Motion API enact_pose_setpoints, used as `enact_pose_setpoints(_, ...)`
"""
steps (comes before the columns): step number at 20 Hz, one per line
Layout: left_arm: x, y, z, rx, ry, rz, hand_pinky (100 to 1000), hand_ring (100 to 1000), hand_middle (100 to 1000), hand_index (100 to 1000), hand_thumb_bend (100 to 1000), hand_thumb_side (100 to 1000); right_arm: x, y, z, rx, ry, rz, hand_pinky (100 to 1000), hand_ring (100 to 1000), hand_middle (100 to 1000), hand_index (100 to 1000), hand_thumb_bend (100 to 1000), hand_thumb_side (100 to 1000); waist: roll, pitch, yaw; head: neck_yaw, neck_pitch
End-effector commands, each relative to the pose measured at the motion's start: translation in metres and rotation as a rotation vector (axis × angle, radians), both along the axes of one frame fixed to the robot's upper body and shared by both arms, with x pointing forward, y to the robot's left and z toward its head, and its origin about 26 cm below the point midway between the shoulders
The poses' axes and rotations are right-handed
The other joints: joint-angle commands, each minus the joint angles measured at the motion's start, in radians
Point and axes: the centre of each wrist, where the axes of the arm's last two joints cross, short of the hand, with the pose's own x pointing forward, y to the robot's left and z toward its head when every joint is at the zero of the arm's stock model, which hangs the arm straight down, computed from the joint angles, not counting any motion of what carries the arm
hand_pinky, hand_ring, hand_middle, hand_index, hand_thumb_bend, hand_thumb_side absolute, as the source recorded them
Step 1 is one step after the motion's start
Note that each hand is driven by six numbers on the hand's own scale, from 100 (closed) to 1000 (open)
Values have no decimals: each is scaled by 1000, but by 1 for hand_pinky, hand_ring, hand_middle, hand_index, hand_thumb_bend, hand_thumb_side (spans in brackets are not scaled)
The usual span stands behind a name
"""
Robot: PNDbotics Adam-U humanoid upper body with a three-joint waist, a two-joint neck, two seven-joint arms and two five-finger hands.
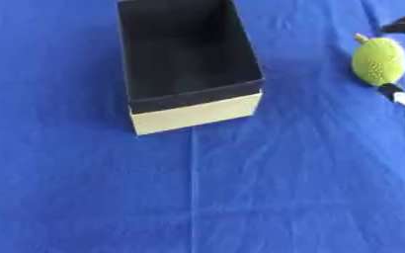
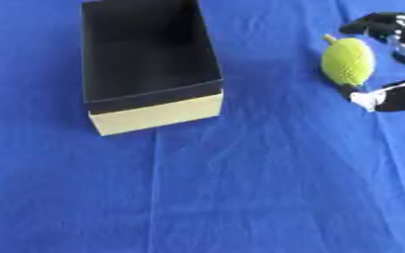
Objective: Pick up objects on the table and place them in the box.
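A green spiky fruit toy [image 2: 347,60] with a short stem lies on the blue cloth at the right. My right hand [image 2: 394,64] comes in from the right edge and brackets it. The dark fingers [image 2: 381,25] stand open beyond the fruit, and the thumb [image 2: 387,100] is close to its near side. The open box [image 1: 191,112], black inside and cream outside, stands at the upper left of centre, about a hand's width left of the fruit. Its inside looks dark and I make out nothing in it. My left hand shows in neither view.
A blue cloth [image 1: 240,197] with a vertical crease below the box covers the whole table.
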Motion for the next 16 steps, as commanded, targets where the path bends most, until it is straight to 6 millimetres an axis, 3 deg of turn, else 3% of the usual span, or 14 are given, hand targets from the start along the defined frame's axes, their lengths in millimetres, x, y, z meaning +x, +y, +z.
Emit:
enact_pose_setpoints(1, -3, 3, 7, 26, -19, 7, 497, 645, 616, 668, 900, 760, 2, -8, 13, -10, -29, -50, 852, 861, 829, 950, 317, 417, -1, -118, 1, -4, -4)
enact_pose_setpoints(7, -3, 2, 8, 27, -19, -2, 497, 645, 616, 669, 901, 760, 11, -18, 10, 3, 19, -106, 841, 842, 795, 964, 327, 347, 3, -117, 8, -8, -2)
enact_pose_setpoints(16, -2, 0, 8, 27, -16, -13, 497, 645, 616, 668, 904, 759, 26, -41, 1, 65, 156, -168, 844, 849, 804, 986, 324, 328, 9, -115, 17, -13, -1)
